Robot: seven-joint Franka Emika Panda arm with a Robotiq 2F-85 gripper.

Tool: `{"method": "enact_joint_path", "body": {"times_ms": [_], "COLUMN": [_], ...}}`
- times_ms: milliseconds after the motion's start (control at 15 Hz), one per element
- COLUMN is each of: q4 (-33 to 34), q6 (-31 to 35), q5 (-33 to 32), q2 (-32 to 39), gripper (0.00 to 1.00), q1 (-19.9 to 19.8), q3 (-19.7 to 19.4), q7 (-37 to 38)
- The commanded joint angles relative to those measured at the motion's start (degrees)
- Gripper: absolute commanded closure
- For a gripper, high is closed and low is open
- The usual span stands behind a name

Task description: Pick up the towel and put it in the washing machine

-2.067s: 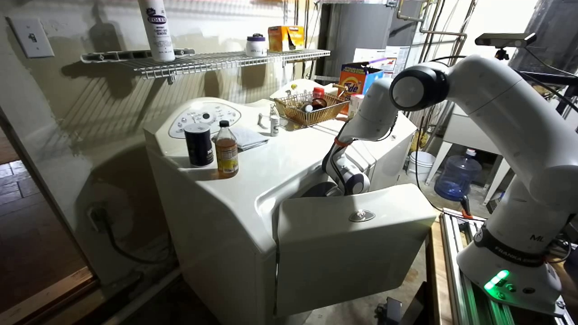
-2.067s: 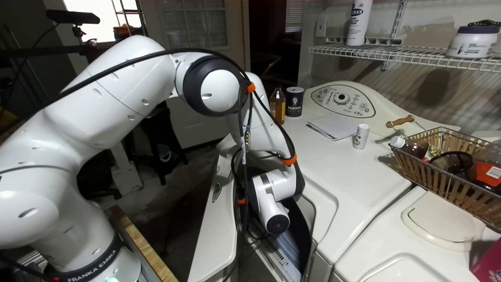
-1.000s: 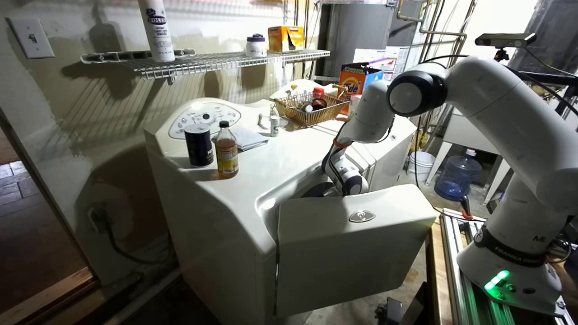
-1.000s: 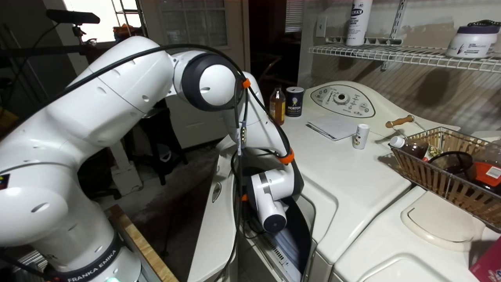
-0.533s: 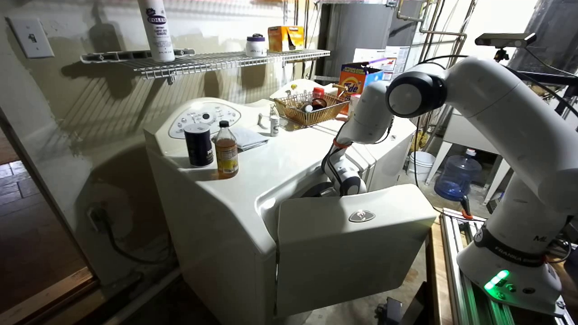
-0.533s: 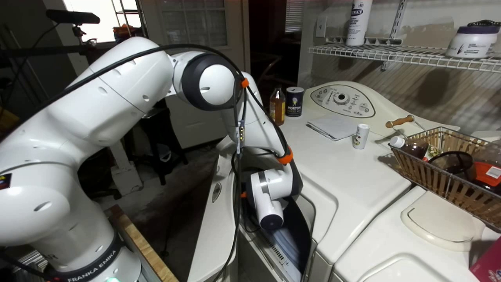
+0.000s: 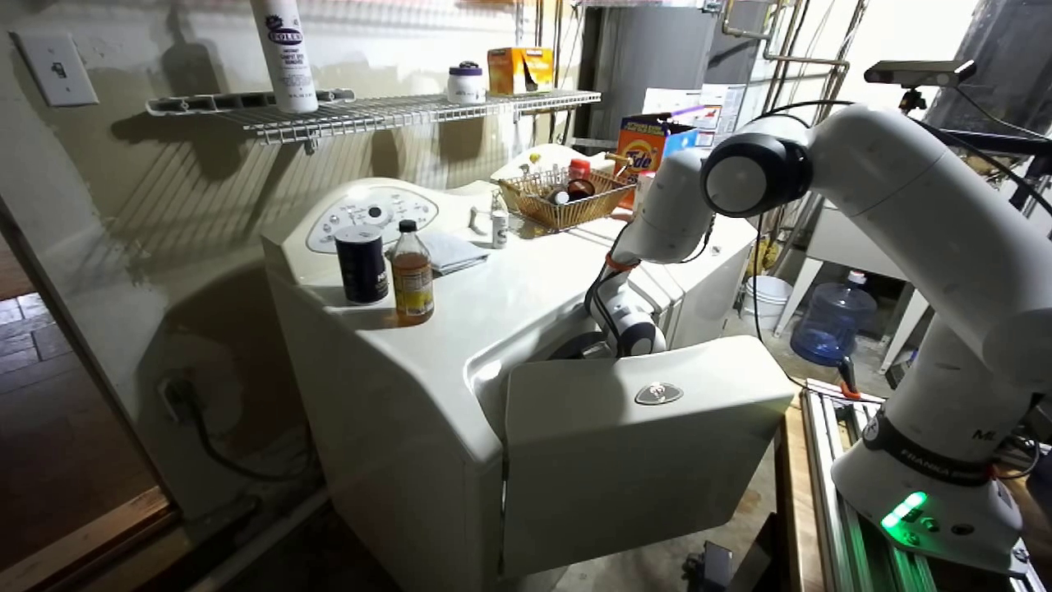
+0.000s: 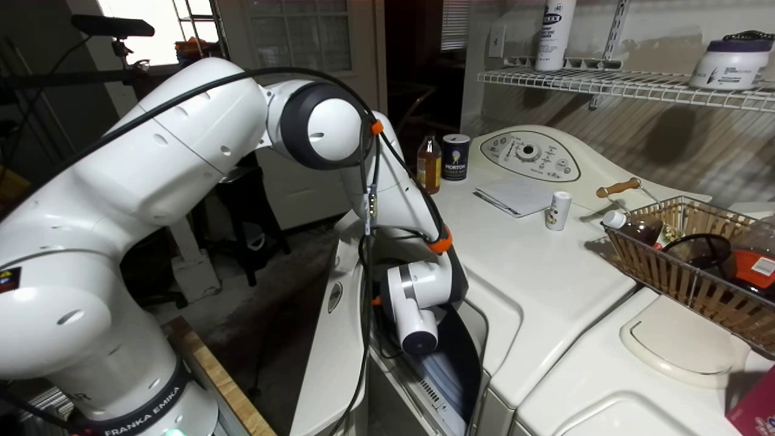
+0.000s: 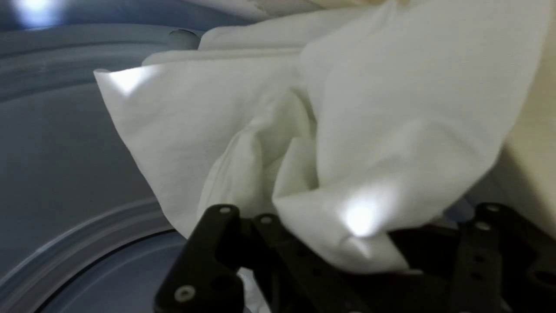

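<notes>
In an exterior view, a patchy pale wall (image 7: 131, 156) runs along the far side of the room, and a gray floor (image 7: 610, 567) shows below. 2 big white machines stand side by side. 1 is the washing machine (image 7: 403, 427), and its top looks smooth and shiny in both exterior views. The other machine (image 8: 587, 369) is to its right. The washing machine's door (image 7: 633, 469) hangs open at the near side, and 1 robot arm (image 7: 929, 214) bends down behind it.

In the wrist view there is 1 towel (image 9: 347, 108), white and all bunched up. The gripper (image 9: 352, 243) is squeezed tight on it. The towel is at the washing machine's opening, in front of rounded blue-gray plastic (image 9: 69, 143); how far inside it is, the views cannot tell.

On the left of the washing machine's top sit 1 dark can (image 7: 362, 267) and, just beside it to the right, 1 bottle (image 7: 412, 284) of brown stuff with a black cap. Farther right come 1 flat gray thing (image 7: 452, 253), 1 little white tube (image 7: 500, 230) and 1 basket (image 7: 563, 215). 1 soap box (image 7: 641, 152) stands past the basket.

Up on the far wall, 1 wire shelf (image 7: 394, 119) holds, from left to right, 1 tall white can (image 7: 288, 62), 1 white jar (image 7: 467, 86) with a purple lid and 1 orange box (image 7: 521, 71). On the floor, far to the right, are 1 white bucket (image 7: 774, 300) and 1 blue jug (image 7: 832, 327).
</notes>
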Motion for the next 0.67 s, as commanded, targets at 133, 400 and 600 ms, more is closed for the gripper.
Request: {"method": "enact_joint_path", "body": {"times_ms": [133,400,600], "q4": [5.6,5.7,5.6], "q6": [-6.9,-8.5,-8.8], "q5": [0.5,1.2,3.5], "q2": [7.0,7.1,6.8], "gripper": [1.00,1.00,1.00], "q1": [0.2,0.0,-0.4], "q3": [-0.3,-0.2,0.1], "q7": [-2.2,-4.1,-7.0]}}
